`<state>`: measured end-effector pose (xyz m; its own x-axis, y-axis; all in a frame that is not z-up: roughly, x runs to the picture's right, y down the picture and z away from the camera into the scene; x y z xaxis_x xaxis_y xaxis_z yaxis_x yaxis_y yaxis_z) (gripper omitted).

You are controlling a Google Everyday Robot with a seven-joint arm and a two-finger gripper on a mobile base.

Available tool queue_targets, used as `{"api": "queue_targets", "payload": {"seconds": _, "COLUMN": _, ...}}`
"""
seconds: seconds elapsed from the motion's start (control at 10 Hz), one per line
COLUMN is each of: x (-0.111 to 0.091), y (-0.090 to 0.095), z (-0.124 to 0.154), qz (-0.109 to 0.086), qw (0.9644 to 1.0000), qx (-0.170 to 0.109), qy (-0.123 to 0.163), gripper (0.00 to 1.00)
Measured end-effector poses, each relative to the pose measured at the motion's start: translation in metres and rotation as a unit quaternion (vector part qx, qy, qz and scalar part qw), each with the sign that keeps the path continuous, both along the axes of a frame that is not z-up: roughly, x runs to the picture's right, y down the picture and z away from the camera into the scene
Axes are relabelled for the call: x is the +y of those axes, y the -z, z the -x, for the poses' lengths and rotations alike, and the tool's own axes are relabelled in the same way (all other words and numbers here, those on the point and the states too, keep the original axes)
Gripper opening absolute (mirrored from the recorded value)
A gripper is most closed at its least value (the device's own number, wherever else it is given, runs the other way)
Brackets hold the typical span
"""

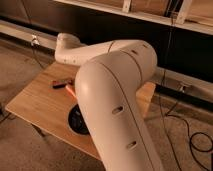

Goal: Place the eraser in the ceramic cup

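The eraser [60, 83], a small dark flat bar with a reddish end, lies on the wooden table [37, 105] toward its far side. An orange tapered stick [70, 90] lies just right of it, partly behind my arm. My large white arm [117, 95] fills the middle of the view and reaches over the table. The gripper is hidden behind the arm. The white ceramic cup is out of view, hidden or behind the arm.
A wide black round dish [77, 120] sits on the table near its front edge, half covered by my arm. Cables run along the floor at right [192, 140] and to a wall socket at left [34, 41]. A dark wall with shelving stands behind.
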<state>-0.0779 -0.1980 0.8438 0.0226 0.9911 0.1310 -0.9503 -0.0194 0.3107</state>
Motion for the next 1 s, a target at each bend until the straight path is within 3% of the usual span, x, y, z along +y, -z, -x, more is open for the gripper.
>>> {"api": "queue_targets", "payload": {"seconds": 0.3, "x": 0.007, "y": -0.006, "z": -0.014, "qz": 0.007, "qw": 0.9998, "qx": 0.017, "qy": -0.002, "gripper": 0.0}}
{"api": "queue_targets", "payload": {"seconds": 0.5, "x": 0.011, "y": -0.01, "z": -0.024, "qz": 0.014, "qw": 0.9994, "qx": 0.03, "qy": -0.01, "gripper": 0.09}}
{"api": "queue_targets", "payload": {"seconds": 1.0, "x": 0.012, "y": -0.009, "z": -0.018, "qz": 0.022, "qw": 0.9993, "qx": 0.029, "qy": -0.011, "gripper": 0.61}}
